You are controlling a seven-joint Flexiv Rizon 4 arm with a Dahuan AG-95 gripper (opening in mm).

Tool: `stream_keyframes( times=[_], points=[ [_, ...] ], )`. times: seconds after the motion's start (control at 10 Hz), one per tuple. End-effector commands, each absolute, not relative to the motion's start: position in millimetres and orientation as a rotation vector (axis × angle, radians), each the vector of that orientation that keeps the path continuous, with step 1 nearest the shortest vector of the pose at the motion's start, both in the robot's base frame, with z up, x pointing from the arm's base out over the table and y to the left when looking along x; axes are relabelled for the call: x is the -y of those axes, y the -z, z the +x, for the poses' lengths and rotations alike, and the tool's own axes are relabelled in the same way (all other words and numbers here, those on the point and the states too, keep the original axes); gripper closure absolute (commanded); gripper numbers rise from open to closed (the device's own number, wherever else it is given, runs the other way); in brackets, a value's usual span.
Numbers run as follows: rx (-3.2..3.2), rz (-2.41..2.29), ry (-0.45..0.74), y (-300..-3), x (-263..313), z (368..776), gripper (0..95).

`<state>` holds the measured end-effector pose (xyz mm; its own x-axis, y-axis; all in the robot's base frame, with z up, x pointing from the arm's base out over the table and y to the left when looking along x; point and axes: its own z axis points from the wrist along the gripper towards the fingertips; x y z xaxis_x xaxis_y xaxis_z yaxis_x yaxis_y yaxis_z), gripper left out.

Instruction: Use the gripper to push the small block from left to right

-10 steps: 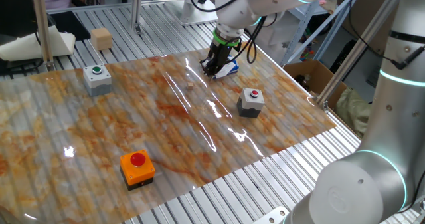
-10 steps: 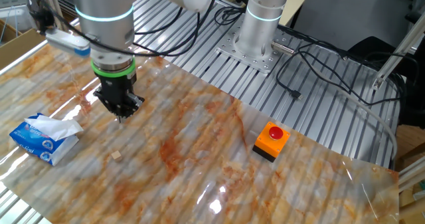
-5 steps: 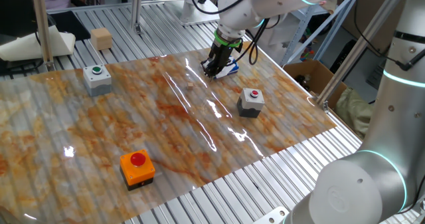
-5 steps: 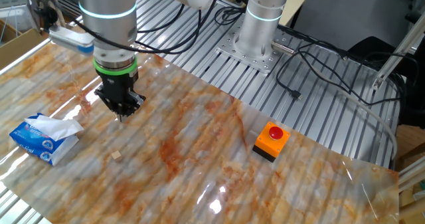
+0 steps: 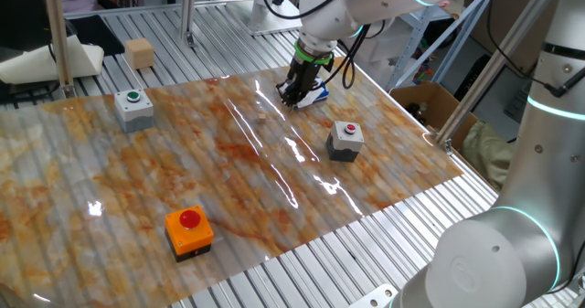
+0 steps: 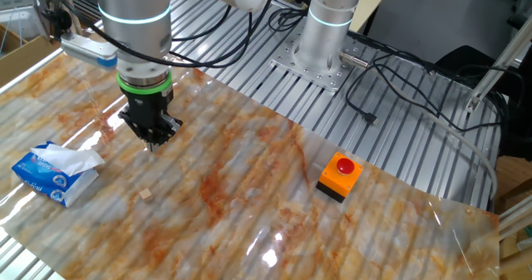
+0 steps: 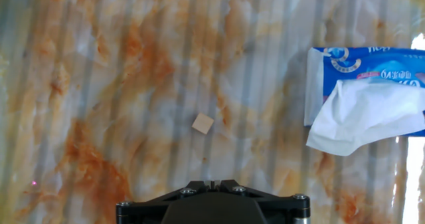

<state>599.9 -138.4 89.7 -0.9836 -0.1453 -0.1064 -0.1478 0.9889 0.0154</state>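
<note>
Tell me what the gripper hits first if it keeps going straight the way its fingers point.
Probably the bare marbled table sheet. The gripper points straight down just above it. The small block lies apart from the fingertips, and the tissue pack is off to one side.

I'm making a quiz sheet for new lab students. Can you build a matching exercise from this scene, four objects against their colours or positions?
Things:
1. small block
2. tissue pack
3. orange button box
4. gripper

Descriptions:
A. blue wrapper with white tissue sticking out
B. black, below a green ring, above the marbled mat
C. tiny tan cube lying alone on the mat
D. topped by a red button, near the mat's front edge

Pairs: 1-C, 2-A, 3-D, 4-B
</note>
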Motion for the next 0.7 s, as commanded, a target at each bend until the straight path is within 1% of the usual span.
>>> stream_keyframes(
  times=[0.1, 0.5, 0.6, 0.7],
  points=[
    [-3.032, -0.214, -0.036, -89.2, 138.6, 600.1, 95.0],
    [-3.105, -0.199, -0.075, -89.2, 138.6, 600.1, 95.0],
    [-3.125, -0.211, -0.067, -89.2, 138.6, 600.1, 95.0],
    [-3.130, -0.216, -0.025, -89.2, 138.6, 600.1, 95.0]
  ],
)
